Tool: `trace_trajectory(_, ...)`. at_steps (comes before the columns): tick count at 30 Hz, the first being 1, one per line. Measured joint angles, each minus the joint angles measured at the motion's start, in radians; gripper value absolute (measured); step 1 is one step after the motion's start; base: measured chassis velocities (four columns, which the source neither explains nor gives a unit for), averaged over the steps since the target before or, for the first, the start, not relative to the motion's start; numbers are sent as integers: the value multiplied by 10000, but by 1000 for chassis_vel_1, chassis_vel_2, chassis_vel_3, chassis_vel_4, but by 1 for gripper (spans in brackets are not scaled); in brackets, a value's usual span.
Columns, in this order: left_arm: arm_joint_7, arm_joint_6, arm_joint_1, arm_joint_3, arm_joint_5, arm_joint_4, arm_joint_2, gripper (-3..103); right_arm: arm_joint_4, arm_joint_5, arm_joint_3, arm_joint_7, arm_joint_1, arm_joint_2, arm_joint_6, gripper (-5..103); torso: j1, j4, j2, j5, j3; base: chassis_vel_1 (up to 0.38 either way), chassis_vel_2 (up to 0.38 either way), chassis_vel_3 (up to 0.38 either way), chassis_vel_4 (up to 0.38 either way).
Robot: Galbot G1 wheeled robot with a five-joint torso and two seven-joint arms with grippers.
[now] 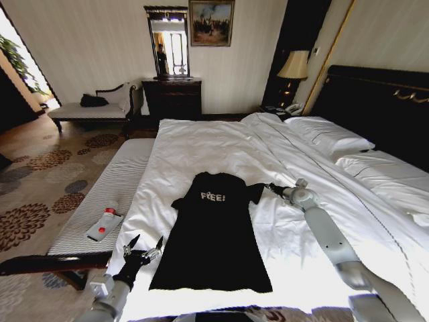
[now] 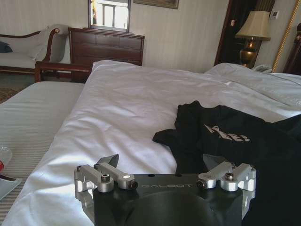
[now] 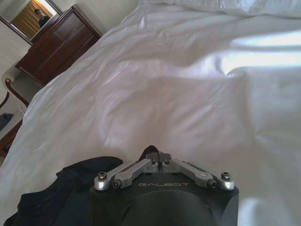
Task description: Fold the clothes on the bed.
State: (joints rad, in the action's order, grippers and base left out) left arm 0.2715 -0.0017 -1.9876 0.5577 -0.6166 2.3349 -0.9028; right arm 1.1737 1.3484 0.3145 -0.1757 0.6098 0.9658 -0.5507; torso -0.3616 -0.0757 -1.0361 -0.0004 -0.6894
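The left gripper (image 2: 164,162) hangs with fingers spread wide just over the white duvet (image 2: 122,108). Beside it the black T-shirt (image 2: 235,141) lies rumpled, its white lettering showing. A dark dresser (image 2: 106,46) stands behind.

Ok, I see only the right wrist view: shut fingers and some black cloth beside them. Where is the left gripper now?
Observer: The left gripper is open, at the near edge of the bed, beside the lower left hem of the black T-shirt.
Operator: How does the shirt lie?
Observer: Flat, chest up, with the white "FREE!" lettering showing and the collar pointing away from the robot.
Operator: And which part is my gripper at?
Observer: The right gripper is at the tip of the sleeve on the robot's right.
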Motion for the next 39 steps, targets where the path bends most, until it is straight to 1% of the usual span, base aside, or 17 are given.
trace_trajectory(12,-6,-8,0,6,-25,3,-13,100,-70,-400,113,84,-93,-45,188,0,0,1,0,0,0,0,0,0,0)
trace_trajectory(14,-23,-38,-6,-1,-85,4,-16,100,-37,-711,206,187,-42,-107,326,0,0,2,0,-1,0,0,0,0,0)
trace_trajectory(15,-23,-38,-6,-1,-85,4,-16,100,-37,-711,206,187,-42,-107,326,0,0,2,0,-1,0,0,0,0,0)
trace_trajectory(19,-52,-58,-10,27,-155,2,-14,100,352,-1586,342,746,272,-221,836,0,0,0,0,-1,0,0,0,0,0)
trace_trajectory(20,-52,-58,-10,27,-155,2,-14,100,352,-1586,342,746,272,-221,836,0,0,0,0,-1,0,0,0,0,0)
trace_trajectory(22,-52,-60,8,20,-163,-2,-14,100,498,-1876,352,867,370,-232,976,0,1,0,0,0,1,0,0,0,0)
trace_trajectory(23,-52,-59,10,12,-164,-5,-14,100,507,-1942,337,790,377,-230,908,0,2,0,-1,-2,1,0,0,0,0)
trace_trajectory(24,-52,-60,10,10,-164,-5,-18,100,464,-1983,262,561,369,-216,657,0,1,0,-1,-5,1,0,0,0,0)
trace_trajectory(25,-52,-60,10,10,-164,-5,-18,100,464,-1983,262,561,369,-216,657,0,1,0,-1,-5,1,0,0,0,0)
trace_trajectory(27,-52,-60,-2,9,-160,-6,-32,100,238,-2066,62,244,365,-173,241,0,2,2,0,0,0,0,0,0,0)
trace_trajectory(28,-52,-60,-8,10,-157,-3,-39,100,111,-2143,-14,200,366,-135,160,0,1,2,0,1,0,0,0,0,0)
trace_trajectory(32,-52,-63,-38,46,-156,0,-46,100,-92,-2231,-131,195,410,-15,90,0,1,0,0,0,0,0,0,0,0)
trace_trajectory(36,-53,-64,-82,81,-140,6,-44,100,-202,-2389,-180,206,449,83,87,0,1,3,-1,-1,0,0,0,0,0)
trace_trajectory(37,-54,-64,-85,83,-132,10,-44,100,-238,-2438,-185,207,461,110,94,-3,1,3,0,-1,0,0,0,0,0)
trace_trajectory(39,-52,-64,-63,84,-124,11,-34,100,-255,-2488,-182,215,507,117,140,1,1,2,-1,-3,1,0,0,0,0)
